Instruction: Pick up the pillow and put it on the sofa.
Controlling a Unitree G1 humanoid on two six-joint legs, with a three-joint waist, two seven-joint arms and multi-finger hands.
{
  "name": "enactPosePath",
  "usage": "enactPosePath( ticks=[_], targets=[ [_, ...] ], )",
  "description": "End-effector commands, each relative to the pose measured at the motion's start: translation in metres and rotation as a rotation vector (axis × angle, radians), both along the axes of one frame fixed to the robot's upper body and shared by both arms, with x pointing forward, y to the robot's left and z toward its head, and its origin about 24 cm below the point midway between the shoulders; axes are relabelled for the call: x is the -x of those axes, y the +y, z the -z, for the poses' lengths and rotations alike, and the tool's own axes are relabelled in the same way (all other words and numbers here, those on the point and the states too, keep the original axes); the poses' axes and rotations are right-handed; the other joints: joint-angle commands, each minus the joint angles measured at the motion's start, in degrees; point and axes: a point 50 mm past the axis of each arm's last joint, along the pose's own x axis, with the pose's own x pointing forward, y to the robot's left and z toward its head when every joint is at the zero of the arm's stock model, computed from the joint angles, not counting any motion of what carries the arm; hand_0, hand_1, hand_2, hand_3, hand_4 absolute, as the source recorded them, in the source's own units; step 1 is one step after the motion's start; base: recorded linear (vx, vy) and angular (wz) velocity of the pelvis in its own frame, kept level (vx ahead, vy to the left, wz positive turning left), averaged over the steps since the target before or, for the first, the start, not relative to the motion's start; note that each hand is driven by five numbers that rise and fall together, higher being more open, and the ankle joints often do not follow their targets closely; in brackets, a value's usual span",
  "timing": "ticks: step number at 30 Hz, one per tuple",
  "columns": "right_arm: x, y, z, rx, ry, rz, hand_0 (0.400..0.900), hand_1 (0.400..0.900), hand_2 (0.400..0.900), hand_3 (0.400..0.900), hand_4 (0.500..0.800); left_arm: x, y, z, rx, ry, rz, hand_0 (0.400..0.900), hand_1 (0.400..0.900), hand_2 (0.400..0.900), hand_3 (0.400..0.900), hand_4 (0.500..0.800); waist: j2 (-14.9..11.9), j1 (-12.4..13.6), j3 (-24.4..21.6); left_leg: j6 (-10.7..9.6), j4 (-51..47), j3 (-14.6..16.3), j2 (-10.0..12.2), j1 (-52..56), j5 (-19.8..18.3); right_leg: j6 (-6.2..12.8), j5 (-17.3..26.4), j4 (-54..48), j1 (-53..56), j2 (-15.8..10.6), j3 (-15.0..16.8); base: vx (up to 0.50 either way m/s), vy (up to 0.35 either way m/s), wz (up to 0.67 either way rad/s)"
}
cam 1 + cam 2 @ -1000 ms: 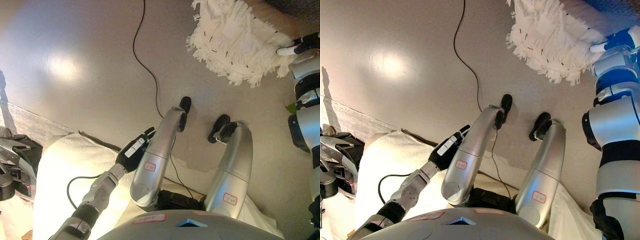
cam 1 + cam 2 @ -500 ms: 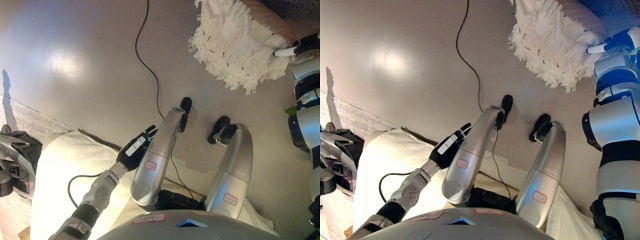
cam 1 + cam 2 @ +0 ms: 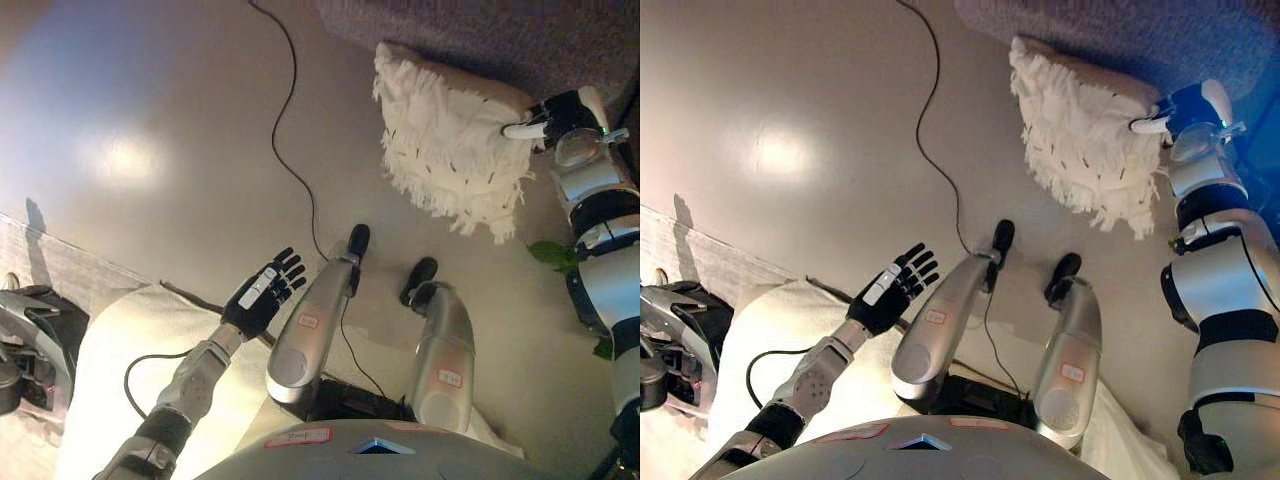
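Observation:
The pillow (image 3: 450, 150) is white with a shaggy fringe and hangs tilted at the upper right, in front of the sofa. My right hand (image 3: 552, 113) grips its right edge, one white fingertip lying across the cover. The sofa (image 3: 480, 35) is a dark grey-purple fabric surface along the top right. My left hand (image 3: 264, 294) is open with its fingers spread, empty, low at the left above the floor; it also shows in the right eye view (image 3: 888, 289).
A white cloth or rug (image 3: 110, 360) lies at the lower left. Dark equipment (image 3: 25, 335) stands at the left edge. A green leaf (image 3: 548, 254) shows near my right arm. The smooth grey floor (image 3: 150, 120) spreads across the upper left.
The pillow has risen off the floor in my right hand and the sofa edge has come into view. My left hand has lifted. The view has shifted.

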Motion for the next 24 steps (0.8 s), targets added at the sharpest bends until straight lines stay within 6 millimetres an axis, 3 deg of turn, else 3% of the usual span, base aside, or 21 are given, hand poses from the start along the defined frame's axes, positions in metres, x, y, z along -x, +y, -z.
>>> enactPosePath(
  ticks=[1,7,9,11,14,24],
  targets=[
    [0.002,-0.014,-0.073,0.159,-0.215,-0.081,0.400,0.400,0.400,0.400,0.500,0.016,0.021,0.003,-0.029,0.032,-0.003,0.900,0.900,0.900,0.900,0.800,-3.25,-0.02,-3.88,-1.86,-5.67,1.97,1.24,5.77,-2.04,-0.21,-0.23,-4.47,6.00,1.03,-4.19,0.11,-0.089,-0.06],
    [0.010,-0.019,-0.074,0.239,-0.162,-0.171,0.400,0.400,0.400,0.400,0.500,0.034,0.032,0.024,-0.098,0.159,-0.035,0.900,0.900,0.900,0.900,0.800,-7.16,-0.57,-7.92,-2.70,-10.41,1.84,1.86,12.92,-2.41,0.20,1.19,-13.64,15.48,3.40,-4.97,0.13,-0.085,-0.01],
    [0.010,-0.019,-0.074,0.239,-0.162,-0.171,0.400,0.400,0.400,0.400,0.500,0.034,0.032,0.024,-0.098,0.159,-0.035,0.900,0.900,0.900,0.900,0.800,-7.16,-0.57,-7.92,-2.70,-10.41,1.84,1.86,12.92,-2.41,0.20,1.19,-13.64,15.48,3.40,-4.97,0.09,-0.049,0.01],
    [0.016,-0.018,-0.087,0.296,-0.162,-0.220,0.400,0.400,0.400,0.400,0.500,0.054,0.039,0.038,-0.153,0.258,-0.060,0.900,0.900,0.900,0.900,0.800,-9.92,-0.96,-10.89,-3.36,-13.86,1.52,1.99,18.03,-2.58,0.50,1.88,-19.49,21.76,5.26,-4.75,0.24,-0.113,0.05],
    [0.018,-0.016,-0.092,0.318,-0.156,-0.250,0.400,0.400,0.400,0.400,0.500,0.062,0.042,0.043,-0.174,0.298,-0.068,0.900,0.900,0.900,0.900,0.800,-10.84,-1.15,-12.36,-3.50,-15.13,1.37,2.07,19.85,-2.52,0.54,2.18,-21.32,23.86,5.75,-4.78,0.12,-0.038,0.04],
    [0.021,0.024,-0.112,0.413,-0.112,-0.518,0.400,0.400,0.400,0.400,0.500,0.089,0.044,0.063,-0.229,0.443,-0.084,0.900,0.900,0.900,0.900,0.800,-14.21,-3.07,-19.57,-3.41,-18.44,1.07,2.63,26.87,-3.27,0.95,2.30,-24.70,30.04,6.89,-3.38,0.10,-0.011,-0.02]
  ],
)
